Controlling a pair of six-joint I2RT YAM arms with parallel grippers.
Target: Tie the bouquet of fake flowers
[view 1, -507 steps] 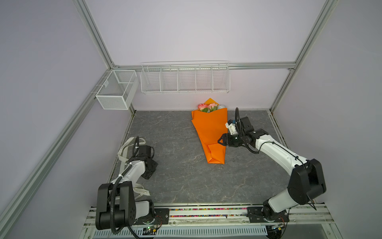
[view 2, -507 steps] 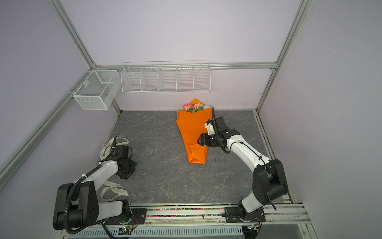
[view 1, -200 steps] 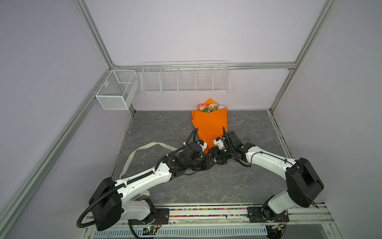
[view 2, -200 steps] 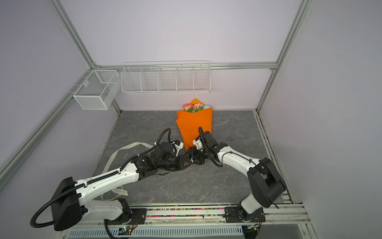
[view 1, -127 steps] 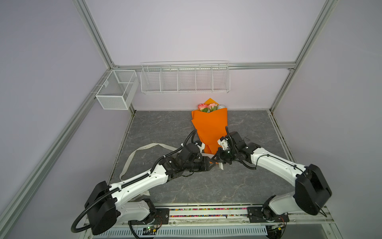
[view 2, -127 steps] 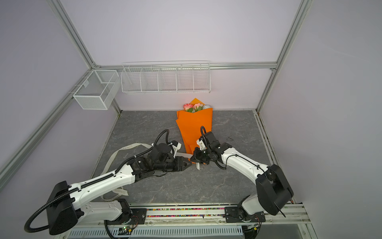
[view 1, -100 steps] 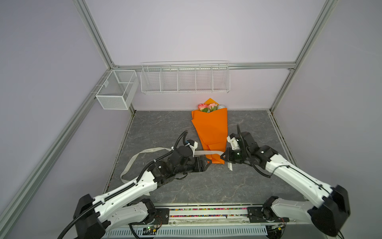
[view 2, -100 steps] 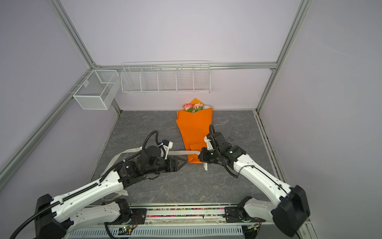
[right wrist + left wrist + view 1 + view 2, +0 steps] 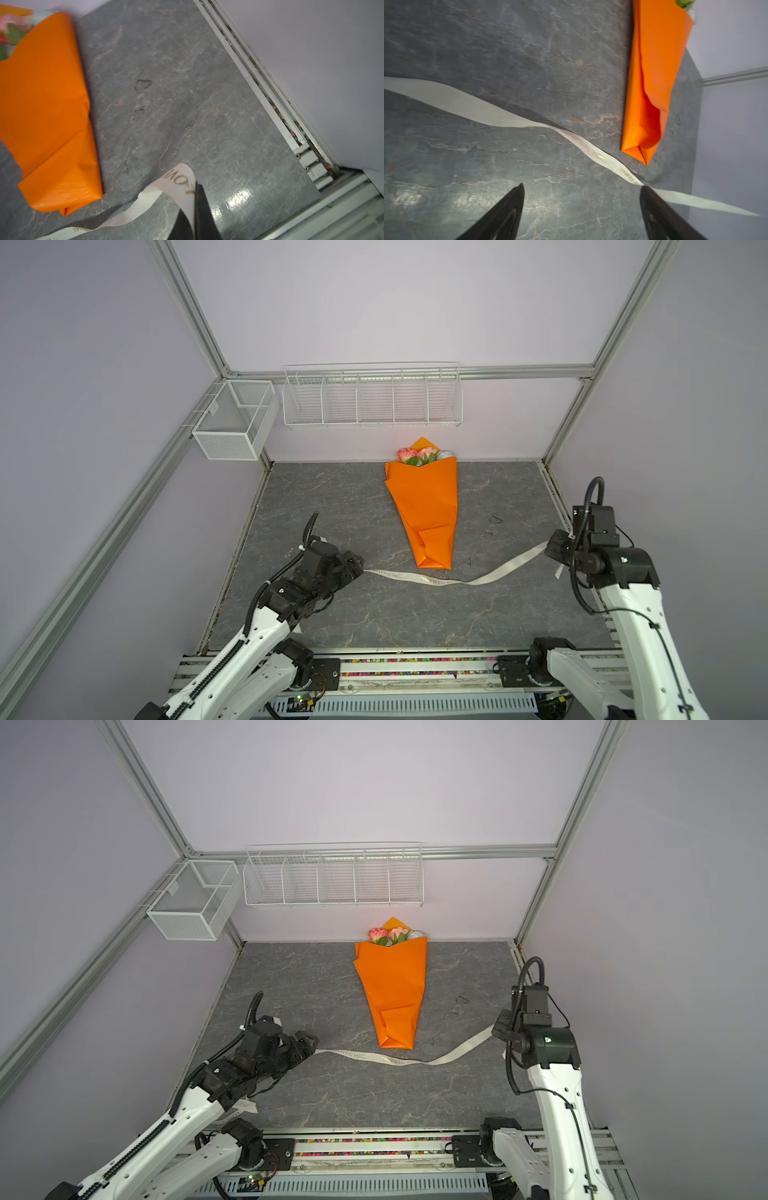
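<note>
The bouquet (image 9: 428, 506) is lying flat on the grey table (image 9: 324, 497), mid-scene toward the far wall, with the fake flowers (image 9: 419, 455) peeking out at its far end. The cream ribbon (image 9: 432, 580) is trailing across the table just near of the cone's narrow tip, not around it. The right gripper (image 9: 196, 185) is pinching the ribbon's right end. The left gripper (image 9: 581, 187) is gaping wide at the left, with the ribbon running past one fingertip.
</note>
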